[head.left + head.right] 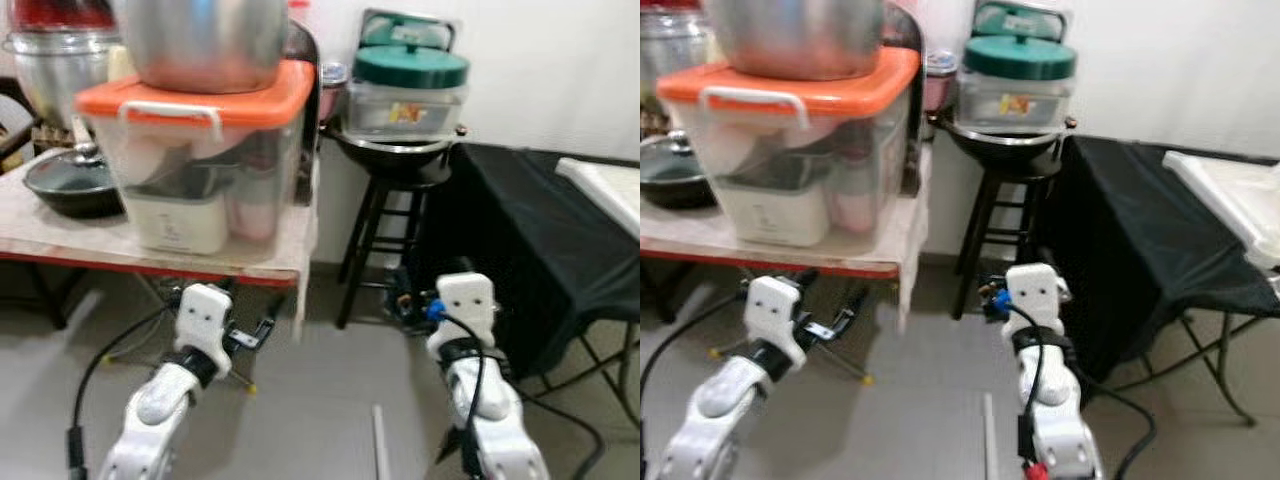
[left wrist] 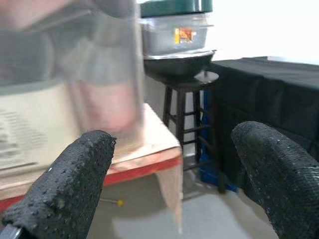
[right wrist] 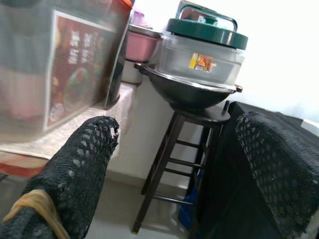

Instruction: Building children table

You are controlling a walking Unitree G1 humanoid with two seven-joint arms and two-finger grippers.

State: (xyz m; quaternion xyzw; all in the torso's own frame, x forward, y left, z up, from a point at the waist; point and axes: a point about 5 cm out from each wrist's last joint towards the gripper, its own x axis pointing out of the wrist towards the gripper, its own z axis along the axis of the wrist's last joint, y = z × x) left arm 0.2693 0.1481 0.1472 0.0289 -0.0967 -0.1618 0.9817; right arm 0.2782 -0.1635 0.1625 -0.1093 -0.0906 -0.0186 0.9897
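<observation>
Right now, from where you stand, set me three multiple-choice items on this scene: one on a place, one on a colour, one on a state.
1. Where does the wide black wok sit?
A. on the tall dark wooden stool
B. on the floor
C. on the black-draped table

2. What colour is the lid of the big clear plastic storage box?
A. blue
B. orange
C. white

3. How do the left gripper's fingers stand?
A. shut on a pan
B. shut on a cloth
C. spread open, holding nothing

Answers: 1 A, the wok rests on the stool's seat. 2 B, its lid is orange. 3 C, the left wrist view shows a wide gap between them.
</observation>
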